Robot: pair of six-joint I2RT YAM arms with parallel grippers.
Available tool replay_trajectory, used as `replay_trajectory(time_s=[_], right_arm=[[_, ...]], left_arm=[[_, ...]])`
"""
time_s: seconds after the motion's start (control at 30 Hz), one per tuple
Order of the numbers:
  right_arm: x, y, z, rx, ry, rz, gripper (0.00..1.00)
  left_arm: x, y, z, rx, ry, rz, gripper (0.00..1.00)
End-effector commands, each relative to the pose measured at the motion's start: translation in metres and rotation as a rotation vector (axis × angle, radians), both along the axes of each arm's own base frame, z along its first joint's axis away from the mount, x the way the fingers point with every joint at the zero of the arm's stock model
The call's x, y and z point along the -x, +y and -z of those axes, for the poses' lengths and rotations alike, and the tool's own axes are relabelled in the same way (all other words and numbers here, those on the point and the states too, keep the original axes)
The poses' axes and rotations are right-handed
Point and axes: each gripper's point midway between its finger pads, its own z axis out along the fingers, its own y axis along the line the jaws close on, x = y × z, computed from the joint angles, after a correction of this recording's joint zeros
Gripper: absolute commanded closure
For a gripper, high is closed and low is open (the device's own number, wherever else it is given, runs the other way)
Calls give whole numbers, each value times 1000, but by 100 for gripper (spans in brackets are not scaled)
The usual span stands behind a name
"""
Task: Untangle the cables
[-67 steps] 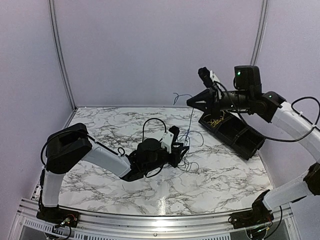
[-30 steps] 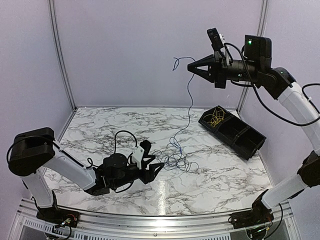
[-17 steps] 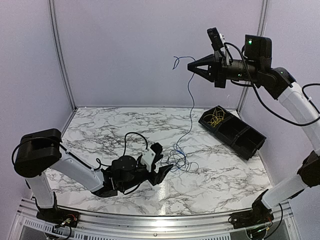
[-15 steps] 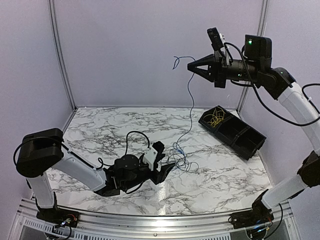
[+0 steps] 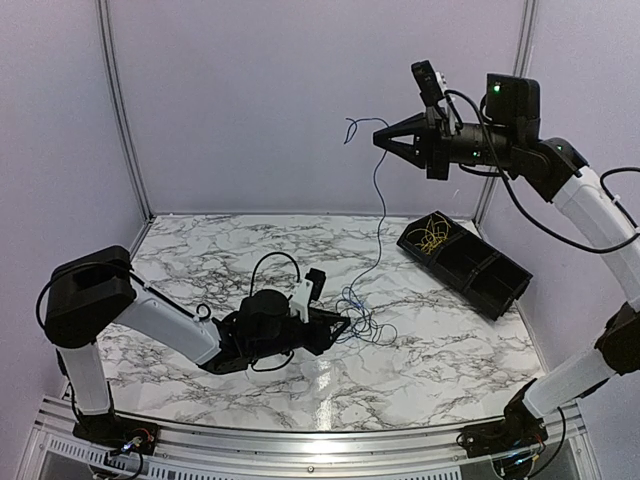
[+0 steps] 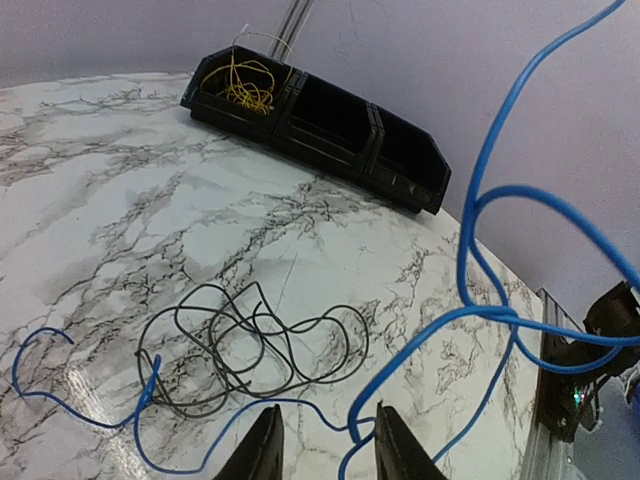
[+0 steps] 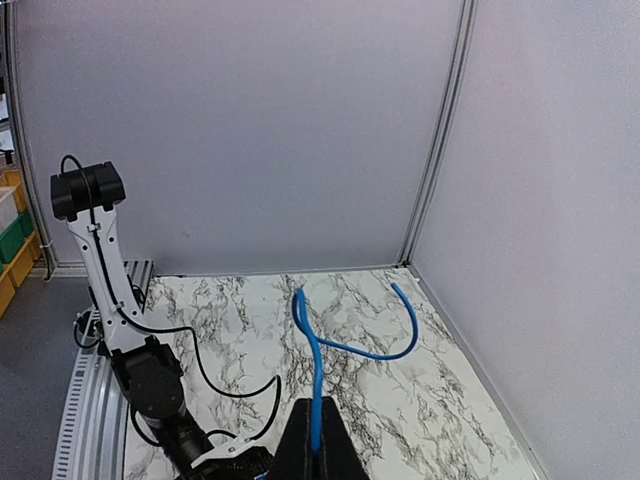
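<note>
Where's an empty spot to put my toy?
The back-left table corner is bare; so is the front right, in front of the bin. The middle is crowded: tangled cables, the left gripper, a blue cable hanging from the right gripper.

A thin blue cable (image 7: 316, 400) is pinched near its top end in the right gripper (image 5: 383, 140) and hangs in a long slack line down to the marble table (image 5: 450, 350), where its lower part lies in loose loops. Just beside those loops a thin black cable (image 6: 255, 345) lies flat in a loose overlapping coil. Well apart, yellow cables (image 6: 245, 85) sit bunched in the end compartment of a black bin (image 6: 330, 135).
</note>
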Motion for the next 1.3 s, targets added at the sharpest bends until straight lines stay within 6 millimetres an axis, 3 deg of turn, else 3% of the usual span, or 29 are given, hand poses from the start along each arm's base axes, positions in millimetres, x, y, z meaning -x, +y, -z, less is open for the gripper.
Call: replay_trajectory(time_s=[0.0,0.07,0.17,0.47,0.8,0.9,1.1,1.27], right_arm=[[3,-7,-16,-31,-41,21,100],[2,-8,-16,-30,-45,29,100],[0,-12,-27,-30,-81,58,100],[7,-45,-105,-88,-307,211,100],[-7,-59,-120,-84,-376,326,100],[-16,-60,-113,-62,-377,358,100],[-42,-60,-74,25,-353,431,100],[-63,-64,-32,108,-319,492,100]], left_arm=[[17,-17,18,3,110,101,70],[22,-22,22,3,130,134,79],[23,-23,33,-9,151,139,100],[22,-9,70,-79,182,96,100],[24,2,92,-120,203,74,100],[20,7,85,-117,181,44,97],[15,23,44,-99,70,4,62],[10,35,3,-143,-22,-23,50]])
